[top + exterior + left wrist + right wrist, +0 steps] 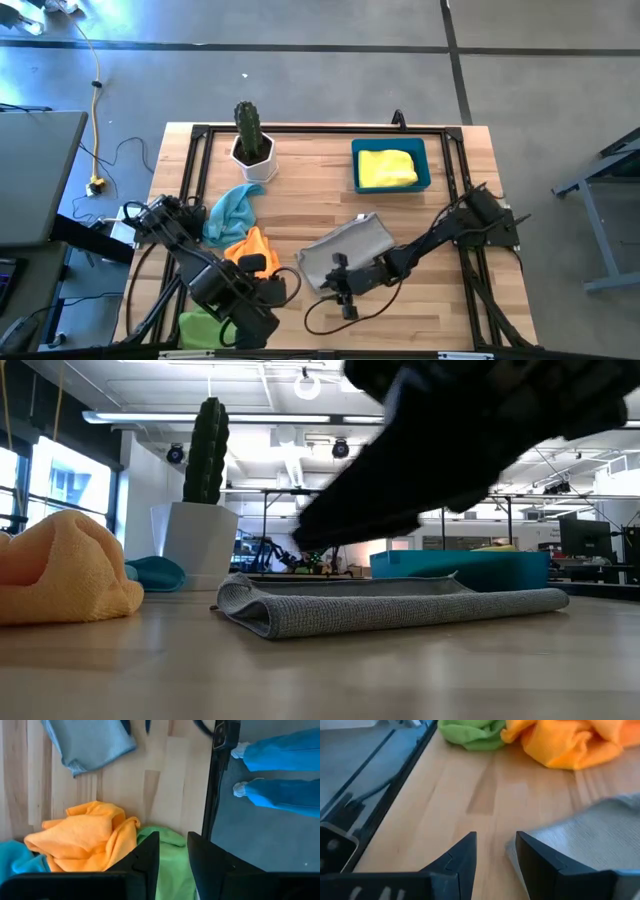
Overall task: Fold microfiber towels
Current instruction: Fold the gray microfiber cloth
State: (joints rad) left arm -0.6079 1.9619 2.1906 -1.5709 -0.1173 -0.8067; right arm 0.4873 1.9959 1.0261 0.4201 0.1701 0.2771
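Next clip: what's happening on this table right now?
A two-arm robot is folding microfiber towels. The grey towel lies folded over mid-table, and the right gripper sits at its near edge with fingers apart, holding nothing. The left gripper hangs, empty, over the lime green towel at the front left corner, beside the crumpled orange towel and light blue towel. A yellow towel already lies in the blue bin.

- I see the folded towel [345,248] mid-table, with the bin [391,181] behind it holding another towel [387,167].
- Left of it lies a crumpled towel [252,250]; the potted cactus [250,140] stands at the back.
- Right gripper [338,284] sits at the folded towel's front edge.
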